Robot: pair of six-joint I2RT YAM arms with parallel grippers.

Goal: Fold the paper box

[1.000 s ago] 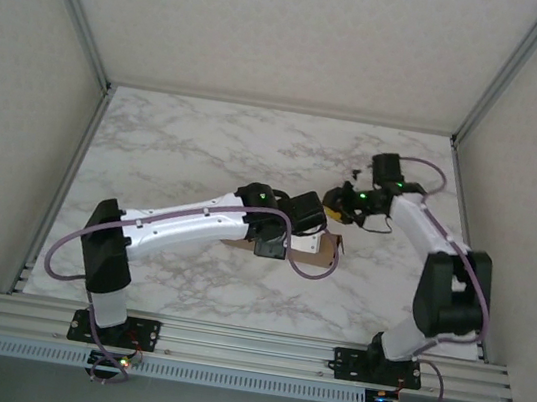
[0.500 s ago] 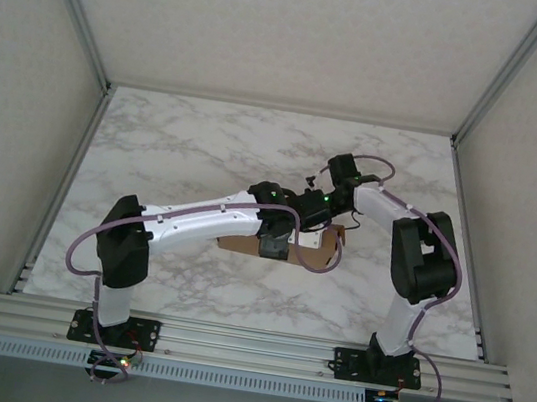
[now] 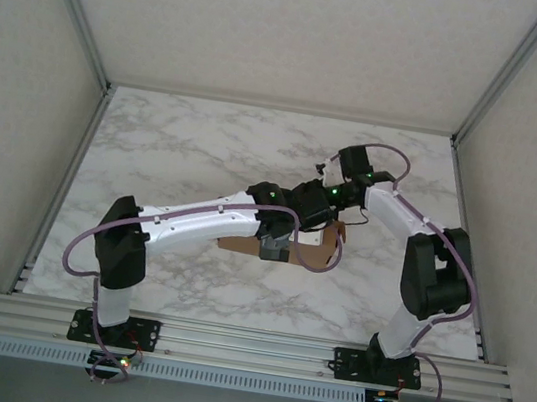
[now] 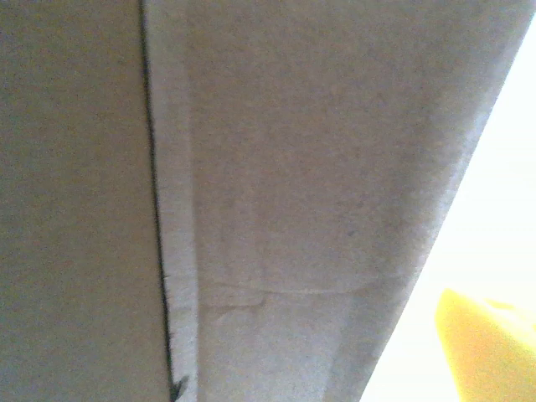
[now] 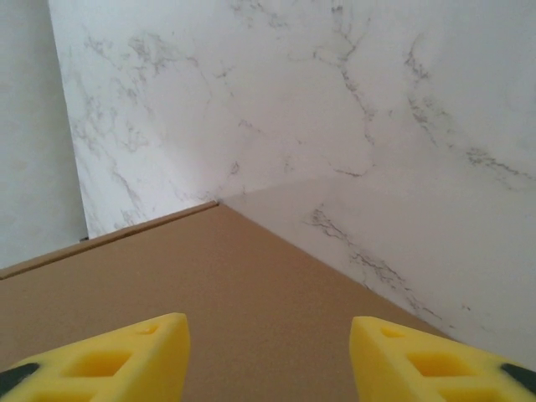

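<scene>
Arms meeting over the paper box [image 3: 306, 255] at mid-table

From above, the left gripper [image 3: 277, 243] points down onto the box, its arm stretched low from the base. The right arm [image 3: 429, 276] rises, folds back at the elbow and holds the right gripper [image 5: 268, 335] over the box's far edge. The right wrist camera adds what the overhead view hides: its yellow fingers [image 5: 117, 356] stand apart with nothing between them, flat brown cardboard lies just beneath, a box corner points ahead, and the table [image 5: 377, 126] lies beyond. The left wrist camera sits close against cardboard, with one yellow finger [image 4: 484, 345] at lower right. That gripper stands fully open.
</scene>
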